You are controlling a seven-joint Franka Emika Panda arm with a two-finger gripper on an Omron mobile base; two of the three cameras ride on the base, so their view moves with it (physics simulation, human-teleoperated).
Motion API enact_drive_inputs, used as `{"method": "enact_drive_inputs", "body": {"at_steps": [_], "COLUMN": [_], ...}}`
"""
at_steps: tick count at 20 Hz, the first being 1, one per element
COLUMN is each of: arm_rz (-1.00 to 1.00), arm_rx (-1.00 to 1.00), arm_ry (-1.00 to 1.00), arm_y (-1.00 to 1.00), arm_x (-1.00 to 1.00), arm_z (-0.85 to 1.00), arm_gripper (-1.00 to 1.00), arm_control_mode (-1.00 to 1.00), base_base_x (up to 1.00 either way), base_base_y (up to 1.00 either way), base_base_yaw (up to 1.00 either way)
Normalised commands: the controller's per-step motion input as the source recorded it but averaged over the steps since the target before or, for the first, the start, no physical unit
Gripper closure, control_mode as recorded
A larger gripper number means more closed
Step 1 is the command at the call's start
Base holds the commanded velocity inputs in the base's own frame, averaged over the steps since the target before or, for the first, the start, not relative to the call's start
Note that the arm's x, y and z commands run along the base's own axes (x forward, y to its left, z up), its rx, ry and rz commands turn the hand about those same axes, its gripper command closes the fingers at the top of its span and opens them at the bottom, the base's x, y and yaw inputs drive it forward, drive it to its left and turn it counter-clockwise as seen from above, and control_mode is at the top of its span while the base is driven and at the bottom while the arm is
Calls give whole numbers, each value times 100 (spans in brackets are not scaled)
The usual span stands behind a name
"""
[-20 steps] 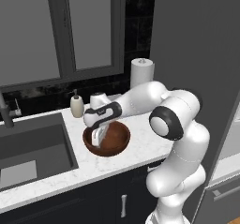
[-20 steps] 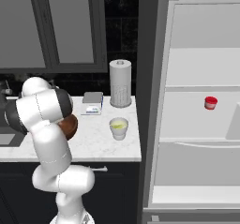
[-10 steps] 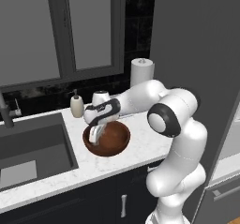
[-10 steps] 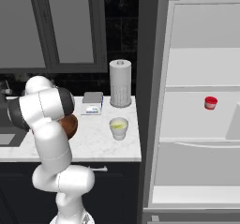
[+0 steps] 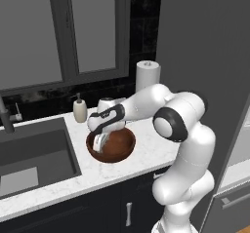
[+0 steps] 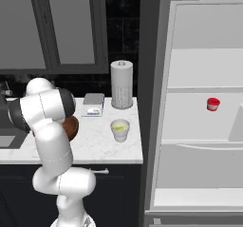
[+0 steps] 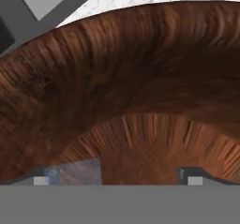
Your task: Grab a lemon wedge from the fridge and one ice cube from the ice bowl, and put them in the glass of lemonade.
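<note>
My gripper hangs inside the ice bowl, fingers spread wide and holding nothing. A pale ice cube sits just beside one fingertip; whether it touches, I cannot tell. The glossy reddish-brown bowl rests on the counter, just beside the sink.

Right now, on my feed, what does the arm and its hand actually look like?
The arm is glossy white, built of rounded tubular segments with dark grey bands at the joints, one a big round cap at the elbow. The hand is white with a dark band behind it; in the hand view its two fingertips are small, dark and square-edged. No cables are visible.
</note>
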Motion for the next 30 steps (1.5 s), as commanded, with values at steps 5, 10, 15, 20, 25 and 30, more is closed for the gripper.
{"method": "enact_drive_inputs", "body": {"at_steps": [5, 10, 15, 20, 25, 30], "arm_rz": [0, 0, 0, 0, 1, 6], "arm_rx": [4, 9, 5, 1, 1, 0], "arm_ry": [-2, 0, 0, 0, 2, 7], "arm_y": [8, 4, 0, 9, 0, 4], "arm_x": [0, 0, 0, 0, 0, 0], "arm_z": [-11, -46, -20, -15, -5, 0], "arm_gripper": [-100, -100, -100, 100, 100, 100], "arm_control_mode": [-100, -100, -100, -100, -100, -100], "base_base_x": [0, 0, 0, 0, 0, 0], "base_base_y": [0, 0, 0, 0, 0, 0], "base_base_yaw": [0, 0, 0, 0, 0, 0]}}
